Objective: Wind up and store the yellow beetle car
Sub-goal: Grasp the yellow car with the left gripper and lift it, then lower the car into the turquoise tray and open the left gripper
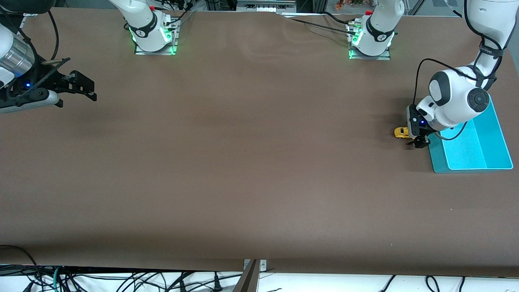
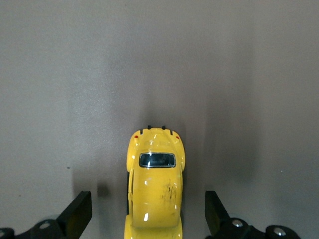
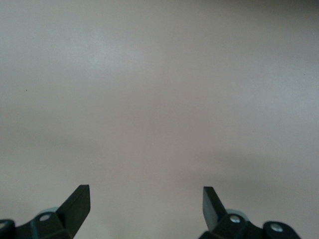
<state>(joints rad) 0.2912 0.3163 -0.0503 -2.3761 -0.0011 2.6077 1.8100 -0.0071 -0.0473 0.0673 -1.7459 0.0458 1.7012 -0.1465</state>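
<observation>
Yellow beetle car (image 2: 154, 191) sits between spread left hand (image 2: 148, 214) fingers, beside teal tray (image 1: 496, 138).

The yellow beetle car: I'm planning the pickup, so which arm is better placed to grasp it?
Left. Its tool is open with the yellow beetle car between its fingers, beside the teal bin. The right tool waits, open, over the table's other end.

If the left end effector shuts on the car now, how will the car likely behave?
The car looks hard and glossy, so the fingers may slip on its rounded sides. It stands on wheels on the table, so a lopsided touch would probably roll it. It looks tiny and likely light. The right end effector waits.
</observation>
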